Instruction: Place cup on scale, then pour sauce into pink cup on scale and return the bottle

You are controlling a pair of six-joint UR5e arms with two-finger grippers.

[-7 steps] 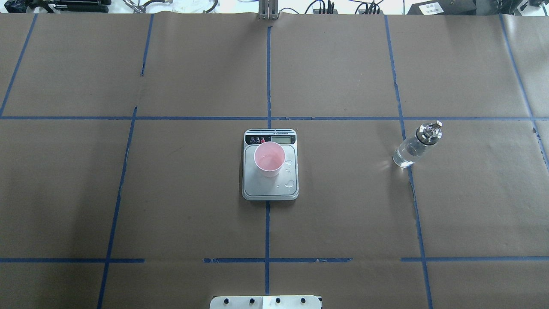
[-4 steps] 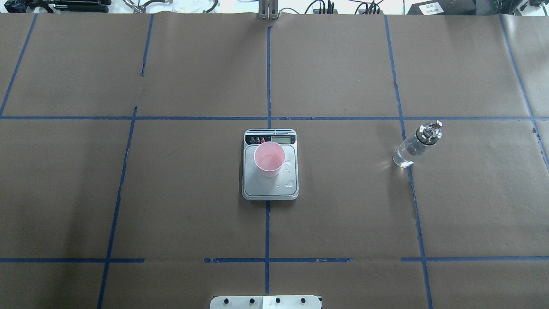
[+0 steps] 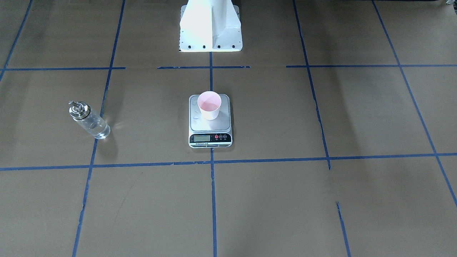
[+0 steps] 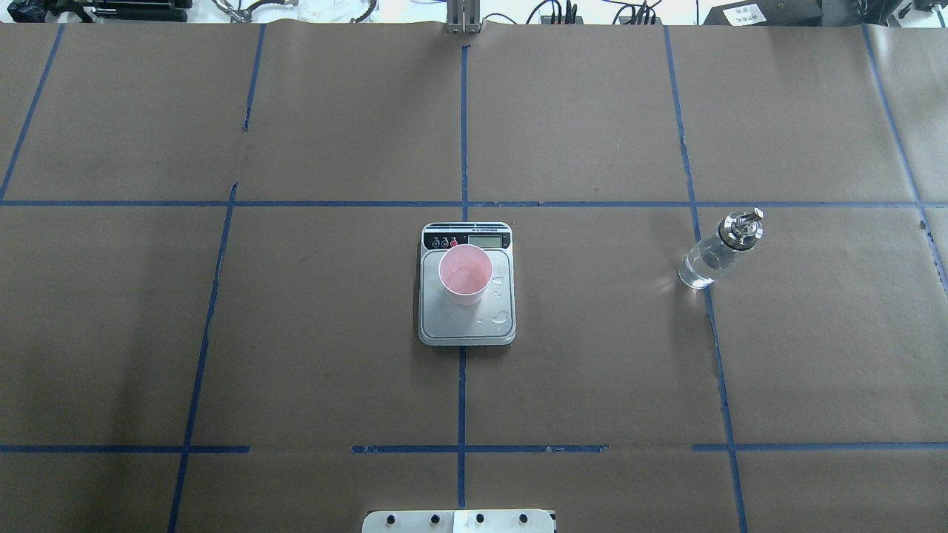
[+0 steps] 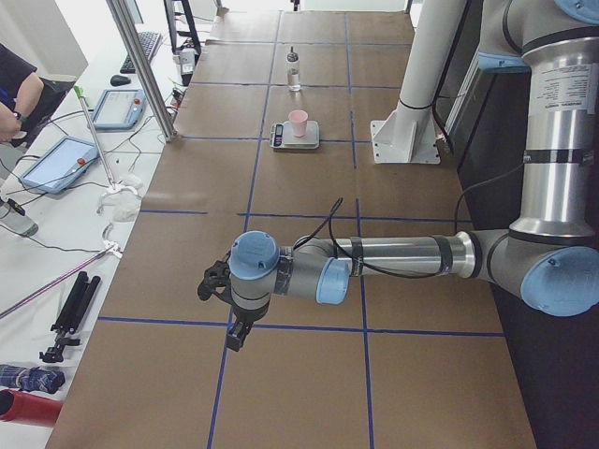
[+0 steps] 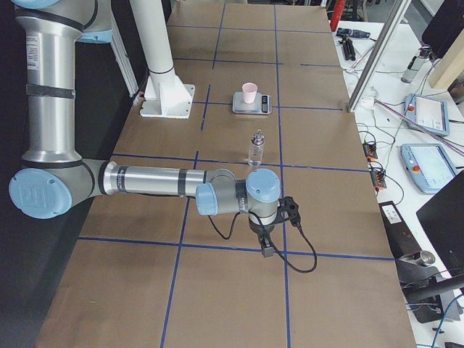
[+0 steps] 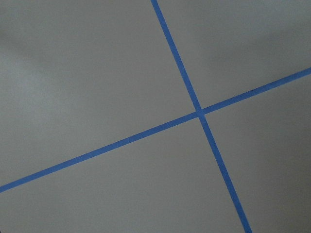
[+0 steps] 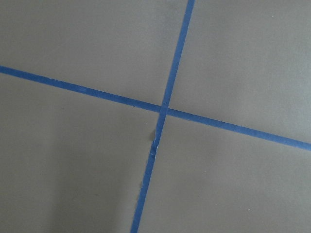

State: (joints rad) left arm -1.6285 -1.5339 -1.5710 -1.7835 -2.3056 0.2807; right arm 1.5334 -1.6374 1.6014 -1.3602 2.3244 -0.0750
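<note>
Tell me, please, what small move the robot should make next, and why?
Probably none, as the job looks finished: the pale pink tapered cup stands on the flat silver-topped scale with liquid inside, and the clear glass bottle stands upright on the table, ungripped.

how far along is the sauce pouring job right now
Looks done. The cup stands on the scale with what seems a little clear liquid inside. The bottle stands upright on the table, apart from it. Nothing in hand: the left arm and right arm are far from both. Nothing visibly left.
</note>
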